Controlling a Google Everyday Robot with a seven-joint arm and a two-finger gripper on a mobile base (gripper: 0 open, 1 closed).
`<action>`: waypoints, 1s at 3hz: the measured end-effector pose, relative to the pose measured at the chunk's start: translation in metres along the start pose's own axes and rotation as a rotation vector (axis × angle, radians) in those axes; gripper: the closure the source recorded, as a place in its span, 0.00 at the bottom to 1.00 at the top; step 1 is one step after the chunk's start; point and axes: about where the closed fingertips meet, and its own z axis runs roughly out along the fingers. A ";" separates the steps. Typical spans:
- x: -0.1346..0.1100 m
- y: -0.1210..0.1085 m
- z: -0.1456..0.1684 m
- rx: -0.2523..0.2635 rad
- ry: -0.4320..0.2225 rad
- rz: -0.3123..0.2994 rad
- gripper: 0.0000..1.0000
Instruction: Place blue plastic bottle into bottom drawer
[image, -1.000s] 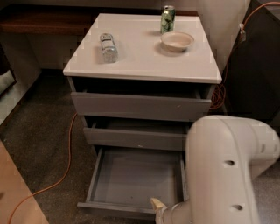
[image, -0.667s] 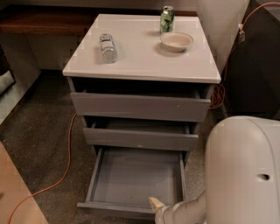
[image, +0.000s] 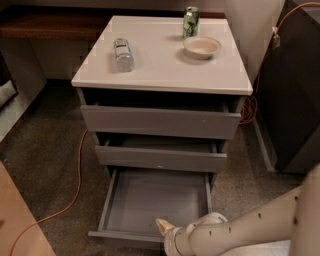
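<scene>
The blue plastic bottle lies on its side on the left part of the white cabinet top, clear with a pale cap end toward the back. The bottom drawer is pulled out wide and shows a bare grey inside. The two drawers above it stand slightly ajar. My gripper sits low at the drawer's front edge, right of centre, on a pale arm that comes in from the lower right. It is far below the bottle and holds nothing that I can see.
A green drink can and a shallow cream bowl stand at the back right of the cabinet top. An orange cable runs over the carpet on the left. A dark cabinet stands to the right.
The bulky arm segment has swung right and down toward the frame's corner, uncovering the drawers. The gripper stays near the bottom drawer's front edge. The bottle has not moved.
</scene>
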 end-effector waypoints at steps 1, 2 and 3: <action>-0.037 -0.036 -0.017 0.034 -0.054 0.044 0.00; -0.048 -0.095 -0.081 0.064 -0.070 -0.066 0.00; -0.049 -0.094 -0.078 0.049 -0.079 -0.036 0.00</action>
